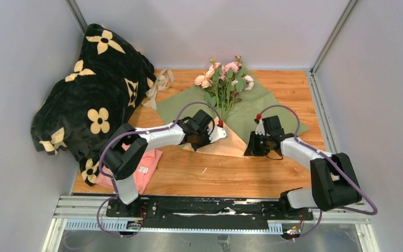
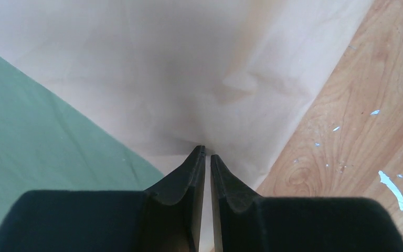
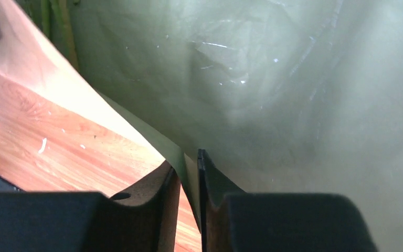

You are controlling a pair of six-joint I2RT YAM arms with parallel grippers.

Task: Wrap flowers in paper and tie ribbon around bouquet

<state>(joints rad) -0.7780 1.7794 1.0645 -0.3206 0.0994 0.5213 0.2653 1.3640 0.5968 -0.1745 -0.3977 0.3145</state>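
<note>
The paper (image 1: 189, 102) lies olive side up on the table, its near corner folded over to show peach. The flowers (image 1: 223, 79) rest on it, pink and cream heads toward the back, thin stems (image 3: 57, 21) pointing at the arms. My left gripper (image 1: 224, 136) is on the peach flap; in its wrist view the jaws (image 2: 208, 152) stand a sliver apart, pressing on the flat paper (image 2: 178, 79). My right gripper (image 1: 252, 148) is at the sheet's near right edge. Its jaws (image 3: 186, 160) are slightly parted, and the paper (image 3: 294, 79) edge hangs loose between them. The ribbon (image 1: 160, 84) lies bunched beside the blanket.
A black blanket (image 1: 94, 100) with cream flower prints is heaped at the back left. A small pink cloth (image 1: 147, 165) lies under the left arm. The wooden table (image 1: 215, 178) has grey walls on three sides, and small white flecks dot the wood (image 2: 383, 178).
</note>
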